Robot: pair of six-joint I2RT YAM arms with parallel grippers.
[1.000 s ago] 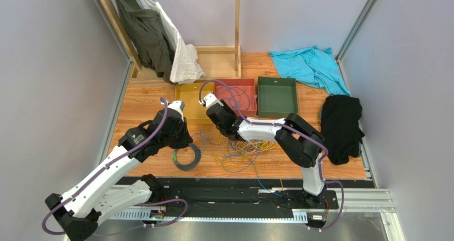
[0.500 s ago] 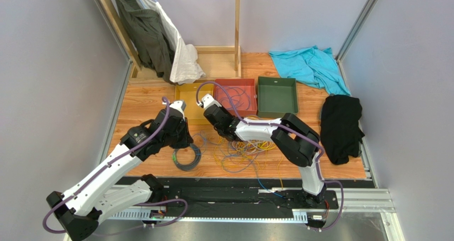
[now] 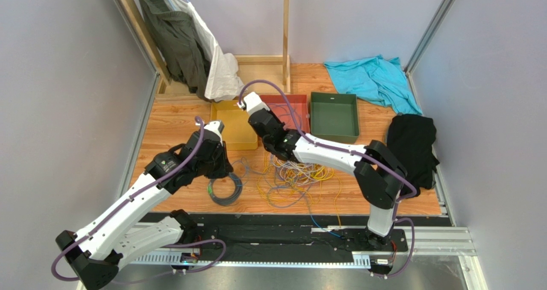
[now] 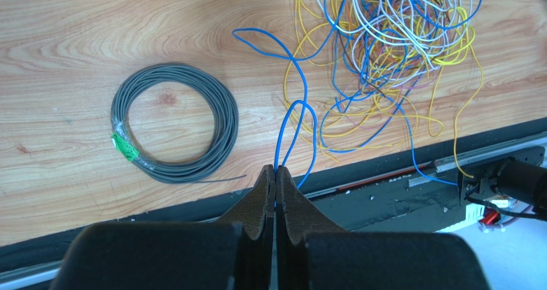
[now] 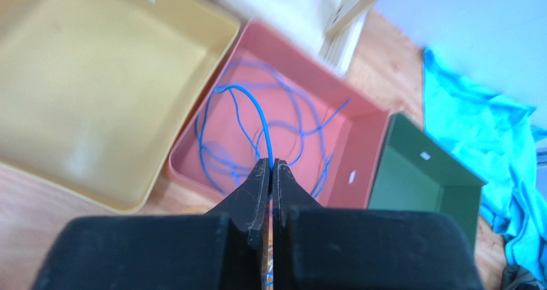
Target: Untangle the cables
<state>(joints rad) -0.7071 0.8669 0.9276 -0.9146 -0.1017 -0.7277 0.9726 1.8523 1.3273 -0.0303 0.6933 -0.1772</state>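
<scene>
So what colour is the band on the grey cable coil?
Green band on the coil; clearest in the left wrist view.

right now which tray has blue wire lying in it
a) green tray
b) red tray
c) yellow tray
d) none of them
B: in the right wrist view, loops of blue wire lie inside the red tray, while the yellow tray and the green tray show bare floors.

left arm [image 3: 138, 200] reaches forward, left claw [image 4: 275, 169] pinched closed; right arm [image 3: 327, 150] stretches farther, right claw [image 5: 271, 164] pinched closed.
</scene>
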